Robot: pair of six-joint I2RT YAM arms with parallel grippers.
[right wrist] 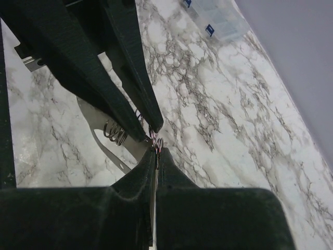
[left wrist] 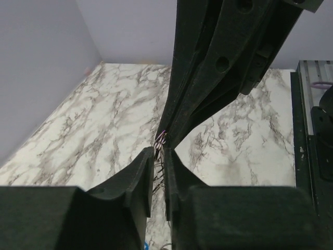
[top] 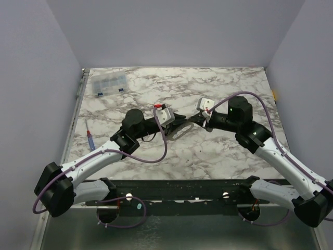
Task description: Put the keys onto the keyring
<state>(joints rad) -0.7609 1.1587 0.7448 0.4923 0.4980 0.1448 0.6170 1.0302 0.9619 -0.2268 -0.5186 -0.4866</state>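
My two grippers meet tip to tip over the middle of the marble table. My left gripper is shut on thin wire loops of the keyring, which show in the narrow slit between its jaws. My right gripper is shut on a thin flat metal piece seen edge-on, seemingly a key. Its tips touch the ring's coils. The keyring's flat silver oval loop with more wire coils hangs beside the left fingers. The right fingers fill the upper left wrist view.
A clear plastic compartment box stands at the back left, also in the right wrist view. A blue-handled screwdriver lies near the left edge. Grey walls close the table on three sides.
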